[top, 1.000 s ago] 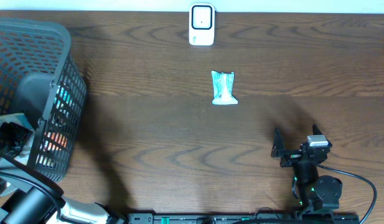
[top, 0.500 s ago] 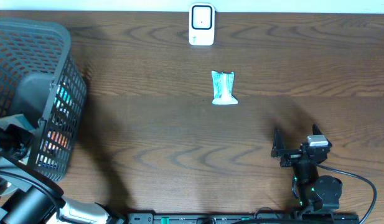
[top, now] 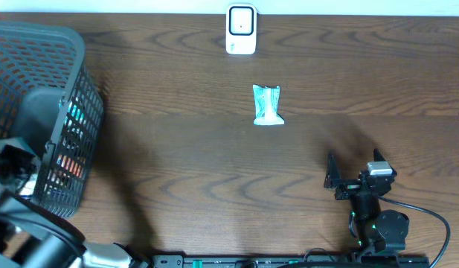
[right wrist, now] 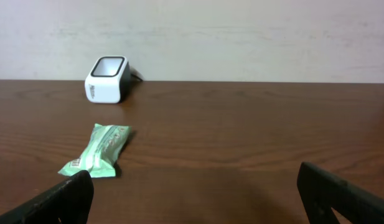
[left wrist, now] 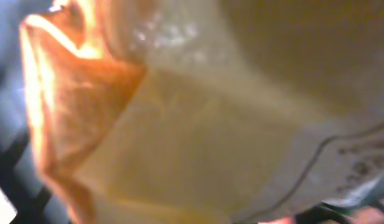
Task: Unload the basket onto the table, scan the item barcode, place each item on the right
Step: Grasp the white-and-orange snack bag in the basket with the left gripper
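Nearest me, well short of the scanner (top: 241, 30), my right tool (top: 353, 165) hangs released. Far to the scanner's left, my left tool (top: 12, 165) is clenched at the basket (top: 73, 45), with an orange packet (left wrist: 179, 124) filling its view. I cannot confirm a grip. A green packet (top: 268, 105) lies on the table just before the scanner. No scan looks done yet, I judge.

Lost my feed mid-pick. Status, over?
Left gripper shut inside basket, orange wrapper against its camera. Right gripper open, empty. Green packet lies before scanner.
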### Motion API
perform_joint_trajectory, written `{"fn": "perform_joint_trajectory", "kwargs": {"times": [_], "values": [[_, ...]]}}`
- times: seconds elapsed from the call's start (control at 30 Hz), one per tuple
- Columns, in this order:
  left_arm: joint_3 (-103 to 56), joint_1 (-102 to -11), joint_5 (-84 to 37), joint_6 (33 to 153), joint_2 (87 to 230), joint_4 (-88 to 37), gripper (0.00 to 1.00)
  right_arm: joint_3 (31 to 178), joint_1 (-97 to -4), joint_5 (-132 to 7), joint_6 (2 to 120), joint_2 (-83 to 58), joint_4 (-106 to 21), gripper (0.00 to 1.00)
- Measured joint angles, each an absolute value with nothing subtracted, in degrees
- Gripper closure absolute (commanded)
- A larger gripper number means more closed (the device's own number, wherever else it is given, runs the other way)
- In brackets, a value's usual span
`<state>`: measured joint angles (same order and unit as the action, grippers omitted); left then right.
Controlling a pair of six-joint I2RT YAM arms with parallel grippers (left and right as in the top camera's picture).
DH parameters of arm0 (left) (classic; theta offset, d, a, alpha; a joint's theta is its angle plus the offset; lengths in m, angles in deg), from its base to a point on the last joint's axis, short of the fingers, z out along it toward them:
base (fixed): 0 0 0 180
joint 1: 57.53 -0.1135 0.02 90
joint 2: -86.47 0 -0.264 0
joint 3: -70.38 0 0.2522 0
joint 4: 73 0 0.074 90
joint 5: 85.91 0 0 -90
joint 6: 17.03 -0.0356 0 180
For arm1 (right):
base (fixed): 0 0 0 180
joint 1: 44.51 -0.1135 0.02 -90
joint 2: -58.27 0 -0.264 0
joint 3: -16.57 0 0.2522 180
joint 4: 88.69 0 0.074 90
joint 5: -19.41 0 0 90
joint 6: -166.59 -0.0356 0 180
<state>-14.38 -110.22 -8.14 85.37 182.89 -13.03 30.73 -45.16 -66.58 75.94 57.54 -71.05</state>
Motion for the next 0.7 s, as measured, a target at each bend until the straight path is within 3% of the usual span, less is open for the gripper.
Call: {"fn": "perform_joint_trajectory", "kwargs": {"times": [0.5, 0.7], "values": [[-16.7, -109.5, -19.6, 100.1, 147.1, -24.8, 0.93, 30.7, -45.2, -66.6, 75.9, 57.5, -71.0, 0.01], [-16.7, -99.7, -22.8, 103.2, 140.4, -29.2, 0.93, 30.7, -45.2, -66.6, 75.9, 57.5, -71.1, 0.01]]}}
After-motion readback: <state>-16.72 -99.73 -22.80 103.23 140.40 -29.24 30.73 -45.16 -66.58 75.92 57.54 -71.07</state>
